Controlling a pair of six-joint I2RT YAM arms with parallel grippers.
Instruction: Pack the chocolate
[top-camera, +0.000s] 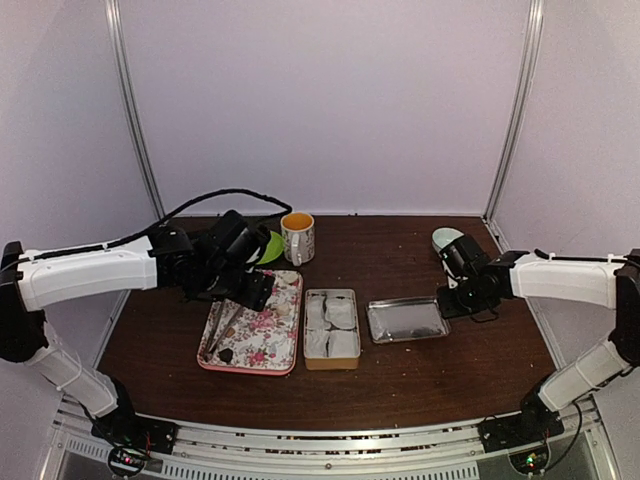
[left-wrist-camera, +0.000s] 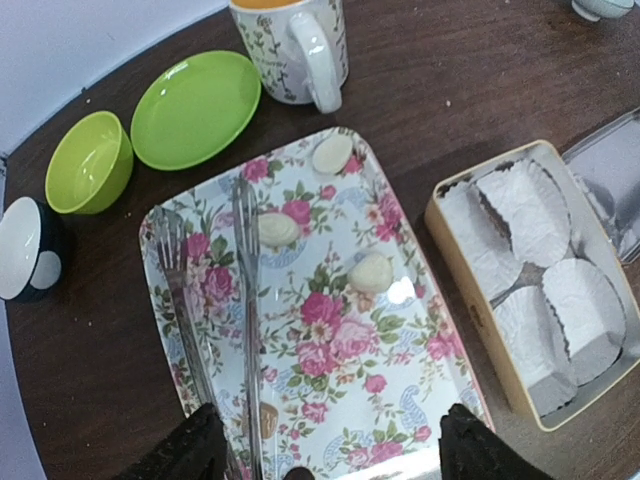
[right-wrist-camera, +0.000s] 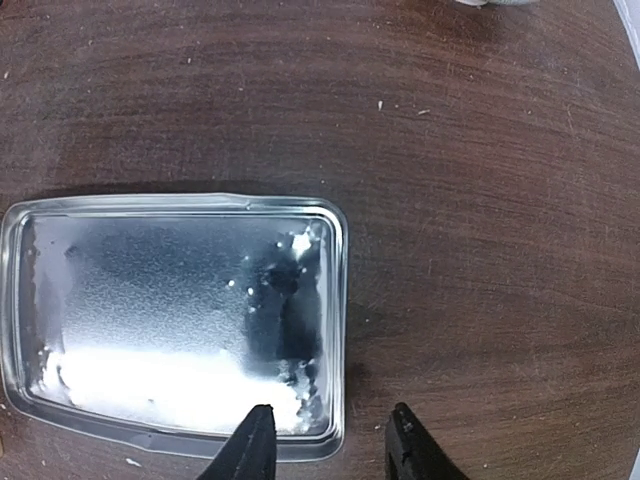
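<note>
- Dark brown wooden table (top-camera: 420, 380): everything sits on it. Clock directions below are from the top view, with 12 at the far edge.
- Left gripper (left-wrist-camera: 328, 430): it hangs over the tray's 6 o'clock end. Your black fingers (left-wrist-camera: 190, 452) are spread wide and hold nothing.
- Right gripper (right-wrist-camera: 330, 415): it is low at the lid's 3 o'clock rim. The fingers are parted, one over the metal and one over bare wood, with the rim in the gap and not pinched.
- Rectangular tray with a pink floral print (top-camera: 275, 345): at 9 o'clock of the tin, just beside it.
- Tan rectangular tin (top-camera: 331, 362): at the table's middle, open, with four white paper-wrapped cakes (left-wrist-camera: 525, 205) filling it.
- Shiny silver tin lid (top-camera: 407, 320): it lies flat at 3 o'clock of the tin.
- Lime-green round plate (left-wrist-camera: 195, 108) and lime-green small bowl (left-wrist-camera: 88, 162): beyond the tray's 12 o'clock end.
- White patterned mug (top-camera: 297, 237): at 12 o'clock of the tray, upright.
- Steel fork (left-wrist-camera: 175, 280) and a second long steel utensil (left-wrist-camera: 245, 300): they lie lengthwise on the tray's 9 o'clock half.
- Three pale cream oval lumps (left-wrist-camera: 371, 270): scattered over the tray's far half.
- Small dark brown chocolate lump (top-camera: 226, 354): on the tray near its 7 o'clock corner, not in the tin and not touched by either gripper.
</note>
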